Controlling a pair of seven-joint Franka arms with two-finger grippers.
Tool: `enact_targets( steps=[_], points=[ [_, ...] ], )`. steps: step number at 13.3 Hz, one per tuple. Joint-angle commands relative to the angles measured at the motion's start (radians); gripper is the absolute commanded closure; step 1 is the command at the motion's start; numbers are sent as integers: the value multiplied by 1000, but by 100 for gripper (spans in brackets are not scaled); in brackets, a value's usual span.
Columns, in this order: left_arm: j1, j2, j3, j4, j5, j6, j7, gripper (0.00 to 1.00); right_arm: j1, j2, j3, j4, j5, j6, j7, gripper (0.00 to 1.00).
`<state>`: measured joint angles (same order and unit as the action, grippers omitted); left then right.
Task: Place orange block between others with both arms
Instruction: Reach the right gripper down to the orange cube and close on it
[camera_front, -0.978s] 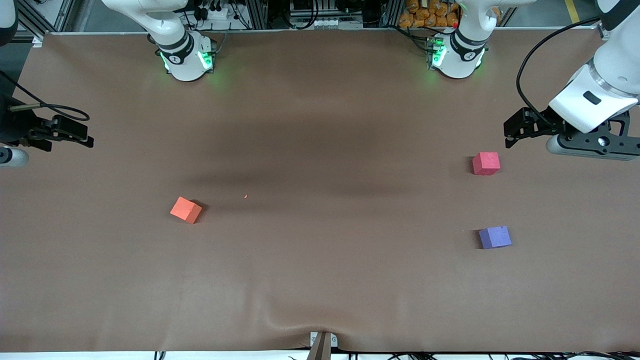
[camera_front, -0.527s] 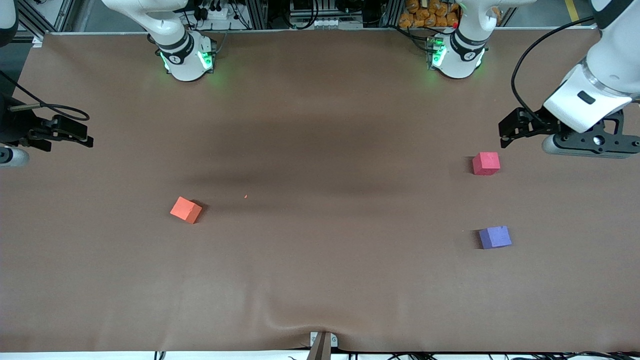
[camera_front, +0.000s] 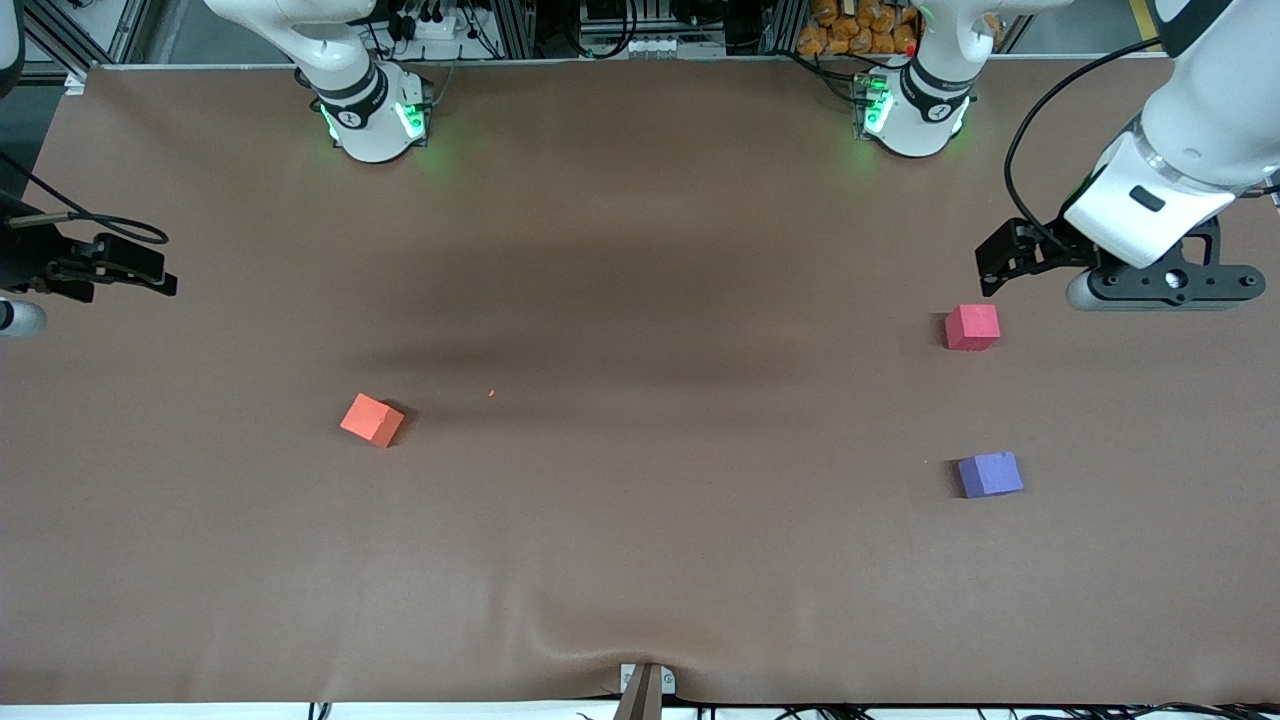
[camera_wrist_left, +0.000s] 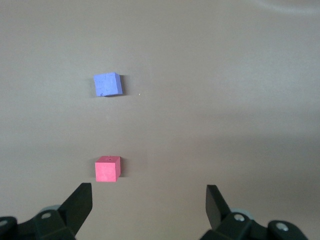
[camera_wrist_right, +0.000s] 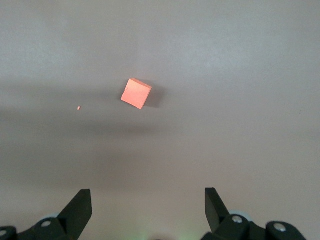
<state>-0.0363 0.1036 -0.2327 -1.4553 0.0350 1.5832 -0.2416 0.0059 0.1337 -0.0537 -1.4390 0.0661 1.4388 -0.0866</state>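
Note:
The orange block lies alone on the brown cloth toward the right arm's end of the table. Toward the left arm's end lie the others: a pinkish-red cube and, nearer the front camera, a purple-blue cube. My left gripper hangs open and empty over the cloth close beside the pinkish-red cube. My right gripper is open and empty over the cloth at its end of the table, well apart from the orange block.
A tiny orange crumb lies on the cloth beside the orange block. The arm bases stand at the table's edge farthest from the front camera. A small bracket sits at the nearest edge under a cloth wrinkle.
The left arm has swung its gripper a little toward the table's middle, closer to the pinkish-red cube. The right gripper has shifted slightly. The cubes have not moved.

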Motion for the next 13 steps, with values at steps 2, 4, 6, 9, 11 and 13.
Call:
enact_targets(
  steps=[2,4,6,9,11,13],
  points=[
    [1,25,-7,3,0,-2,-18,0,-1,58,8,-12,-2,9,-2,0],
    [-4,36,-14,4,0,-2,-19,0,0,108,9,-12,3,32,-2,0],
    [-5,36,-19,3,0,-2,-18,0,2,167,9,-14,6,112,-2,0],
    [-7,63,-19,6,-3,-2,-10,0,-1,227,9,-82,6,211,-10,0],
    [-10,65,-19,4,-12,-2,-13,0,6,274,11,-107,8,221,-13,0],
    [1,68,-19,4,-12,-2,-10,0,61,317,11,-110,9,238,-12,0]
  ],
)
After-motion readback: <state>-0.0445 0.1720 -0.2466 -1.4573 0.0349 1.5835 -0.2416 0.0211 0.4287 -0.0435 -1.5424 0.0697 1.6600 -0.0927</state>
